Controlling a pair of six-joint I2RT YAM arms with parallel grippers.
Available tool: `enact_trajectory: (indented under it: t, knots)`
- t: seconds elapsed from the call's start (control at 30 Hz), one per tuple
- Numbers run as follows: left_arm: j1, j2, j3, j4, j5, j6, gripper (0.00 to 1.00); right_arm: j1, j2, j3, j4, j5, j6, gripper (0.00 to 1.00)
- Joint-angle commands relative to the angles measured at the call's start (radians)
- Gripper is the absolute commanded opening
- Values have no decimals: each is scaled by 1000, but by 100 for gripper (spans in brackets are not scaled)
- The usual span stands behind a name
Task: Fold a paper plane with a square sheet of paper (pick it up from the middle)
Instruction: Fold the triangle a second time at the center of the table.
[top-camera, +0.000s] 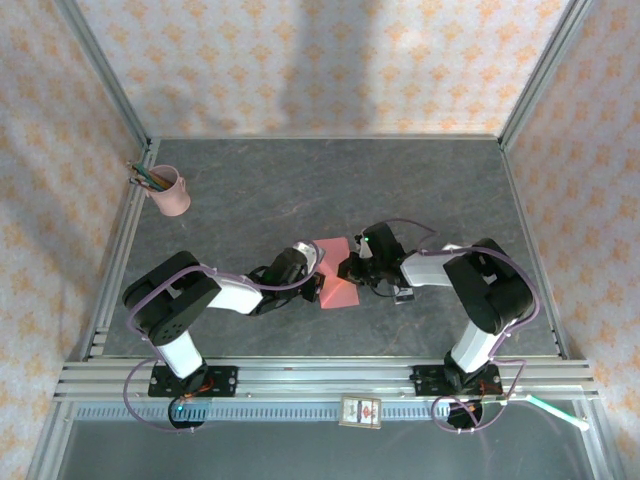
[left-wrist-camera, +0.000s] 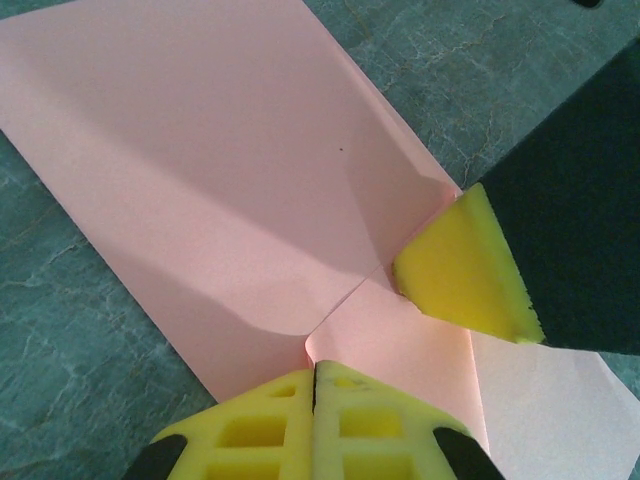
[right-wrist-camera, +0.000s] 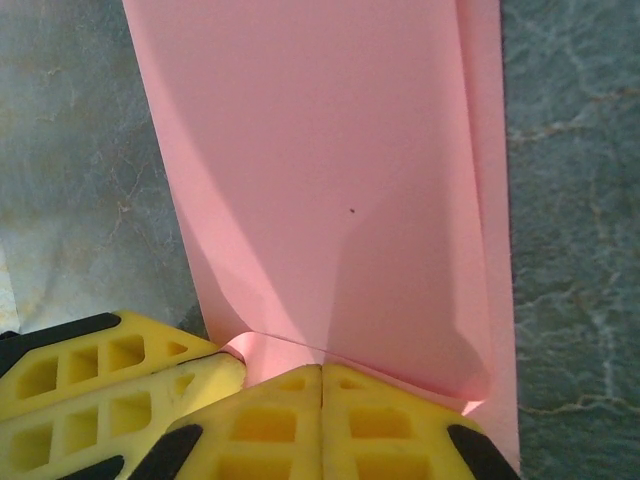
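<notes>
The square sheet of paper (top-camera: 340, 290) is salmon pink and lies folded over on the dark table between my two grippers. My left gripper (top-camera: 320, 277) is shut. In the left wrist view its yellow fingertips (left-wrist-camera: 300, 385) meet at the curled end of the paper's (left-wrist-camera: 220, 170) crease, and a sliver of paper runs up into the seam. My right gripper (top-camera: 350, 268) is shut too. In the right wrist view it (right-wrist-camera: 322, 369) rests tip-down on the lower layer of the paper (right-wrist-camera: 320, 170), right at the crease. The right finger (left-wrist-camera: 460, 270) shows in the left wrist view.
A pink pencil cup (top-camera: 170, 191) stands at the back left of the table. A small cream card with red marks sits on the front rail between the arm bases. Metal frame posts and patterned walls close in the table (top-camera: 300, 190).
</notes>
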Motion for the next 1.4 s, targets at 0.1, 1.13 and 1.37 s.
enact_trajectory:
  t: [0.1,1.13,1.37]
  knots:
    - [-1,65,-33,-204,-45,18,0,-5,-81,15,-6,-26,13,7]
    - [-1,-26,62,-242,-30,-35,10,27,63,-80,53,3,31,6]
    - [-6,-178,26,-236,-1,-148,32,27,64,-96,71,7,56,5]
